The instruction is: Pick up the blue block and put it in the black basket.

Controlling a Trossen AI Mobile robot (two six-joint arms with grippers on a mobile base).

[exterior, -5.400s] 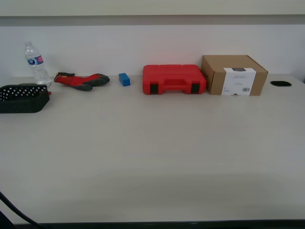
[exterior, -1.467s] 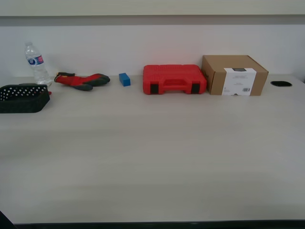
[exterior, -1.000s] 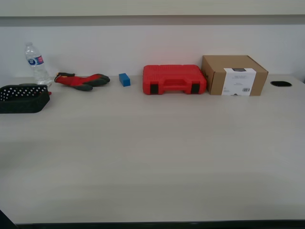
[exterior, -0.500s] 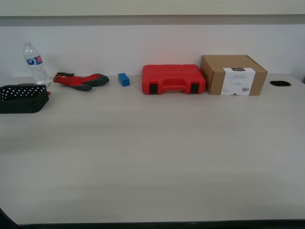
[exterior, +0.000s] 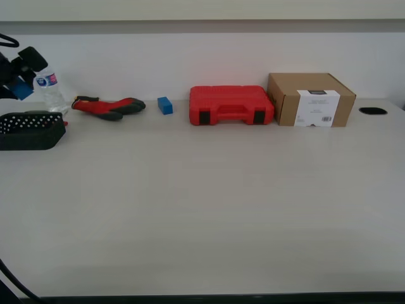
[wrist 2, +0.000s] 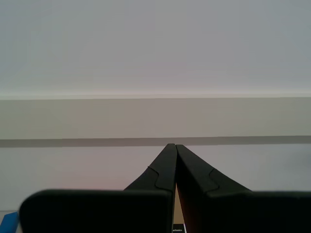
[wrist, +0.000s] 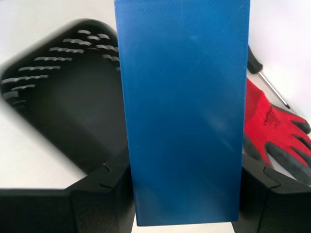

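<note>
Transport is the step in hand: my first gripper (wrist: 182, 213) is clamped on the blue block (wrist: 183, 111), raised above the black basket (wrist: 63, 111) on the counter (exterior: 209, 209). Next comes lowering over the basket's hollow and releasing. My second gripper (wrist 2: 174, 150) is closed, empty.

Exterior view faces the table (exterior: 202, 209) frontally; wrist views look along jaws.
</note>
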